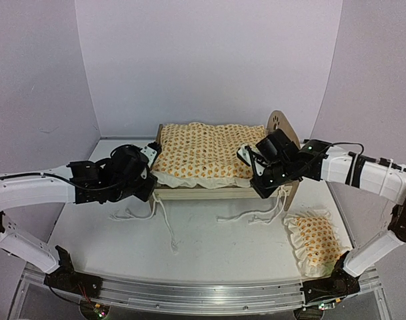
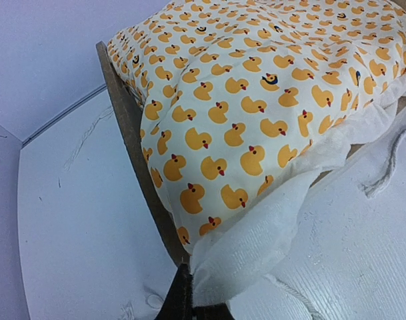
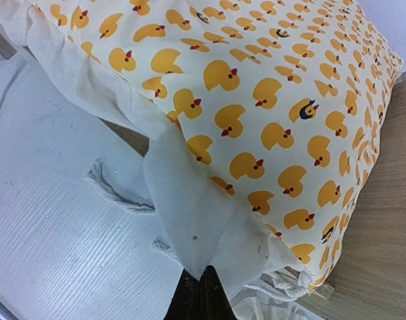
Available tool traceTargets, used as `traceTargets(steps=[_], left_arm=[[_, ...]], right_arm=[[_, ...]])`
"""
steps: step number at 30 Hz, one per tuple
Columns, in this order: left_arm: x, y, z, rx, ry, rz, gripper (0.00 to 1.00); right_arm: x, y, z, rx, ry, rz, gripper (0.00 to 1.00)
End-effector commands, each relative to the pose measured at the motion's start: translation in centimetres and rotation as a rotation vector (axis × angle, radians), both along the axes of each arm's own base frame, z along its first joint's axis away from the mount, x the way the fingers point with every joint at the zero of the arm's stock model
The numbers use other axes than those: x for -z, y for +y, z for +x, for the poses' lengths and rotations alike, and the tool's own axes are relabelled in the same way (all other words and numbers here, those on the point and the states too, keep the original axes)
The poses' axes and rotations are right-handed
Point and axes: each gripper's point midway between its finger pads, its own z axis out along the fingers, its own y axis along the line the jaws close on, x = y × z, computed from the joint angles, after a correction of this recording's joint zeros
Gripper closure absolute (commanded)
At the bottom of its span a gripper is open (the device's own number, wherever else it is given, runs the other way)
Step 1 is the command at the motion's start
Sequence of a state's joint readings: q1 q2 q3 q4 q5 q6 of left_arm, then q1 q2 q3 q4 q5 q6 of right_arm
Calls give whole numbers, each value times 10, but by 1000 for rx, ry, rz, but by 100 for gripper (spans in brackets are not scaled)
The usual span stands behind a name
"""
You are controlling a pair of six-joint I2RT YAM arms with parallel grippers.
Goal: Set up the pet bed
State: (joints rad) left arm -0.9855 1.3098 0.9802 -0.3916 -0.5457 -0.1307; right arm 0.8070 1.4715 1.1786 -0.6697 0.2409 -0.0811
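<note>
Two corners pinched: left gripper [image 2: 183,297] clamps quilt [image 1: 203,152] ruffle at near-left, right gripper [image 3: 203,288] same at near-right, probably to pull it square. Bed [image 1: 281,127] sits centre, between arms, under quilt. Pillow [image 1: 318,243] waits apart, near right arm base.

No text, label, brand or number is legible to me in any of my three camera views; the only sign I can make out is the paw-print cutout [image 1: 277,122] in the rounded end board of the small light-wood pet bed [image 1: 203,193].
</note>
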Motion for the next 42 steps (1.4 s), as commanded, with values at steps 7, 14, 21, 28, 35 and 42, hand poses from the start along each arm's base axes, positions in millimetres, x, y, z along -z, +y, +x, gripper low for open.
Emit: traceTargets(steps=[7, 14, 21, 28, 35, 42], left_arm=[[-4, 9, 0, -49, -24, -51, 100], [7, 10, 9, -127, -5, -60, 100], [-9, 17, 11, -145, -27, -102, 100], [-11, 12, 8, -120, -6, -134, 100], [-26, 1, 16, -117, 1, -197, 100], [-36, 6, 18, -134, -15, -229, 100]], right_arm=[[-42, -33, 18, 184, 29, 230, 100], [-29, -43, 22, 238, 182, 327, 100], [-58, -44, 26, 209, 196, 450, 100], [-57, -70, 37, 329, 118, 384, 100], [-79, -40, 41, 354, 170, 654, 99], [-98, -38, 34, 337, 167, 705, 97]])
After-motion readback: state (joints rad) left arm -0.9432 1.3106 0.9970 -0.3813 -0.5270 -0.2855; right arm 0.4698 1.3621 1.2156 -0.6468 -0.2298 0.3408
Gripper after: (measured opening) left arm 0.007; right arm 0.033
